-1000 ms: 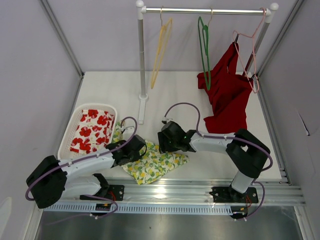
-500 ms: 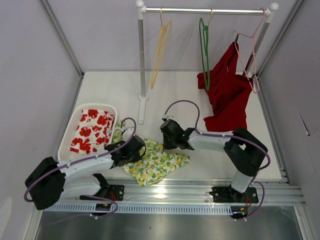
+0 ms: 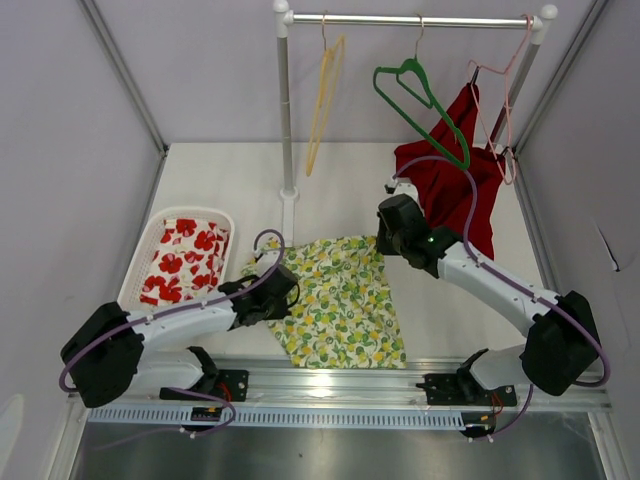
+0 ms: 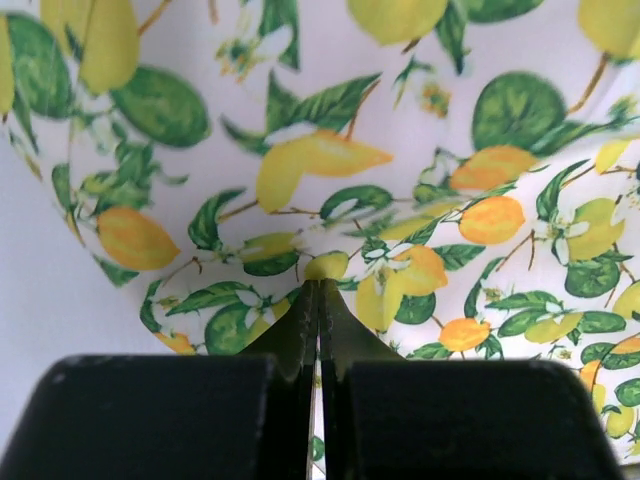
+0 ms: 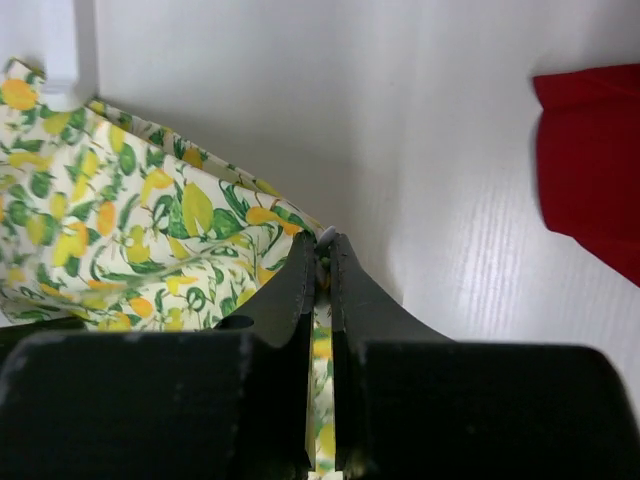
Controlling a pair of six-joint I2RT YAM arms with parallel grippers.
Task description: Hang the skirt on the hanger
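The left gripper (image 4: 320,290) and right gripper (image 5: 322,245) pinch the lemon-print skirt (image 3: 345,300), now spread open before the clothes rack (image 3: 285,120), ready to lift.

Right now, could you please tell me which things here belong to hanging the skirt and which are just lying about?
Job: skirt; left hand and right hand, both shut on it; green hanger and yellow hanger, both empty, on the rail (which one is meant, I cannot tell).
Lying about: basket with flowered cloth; red garment.
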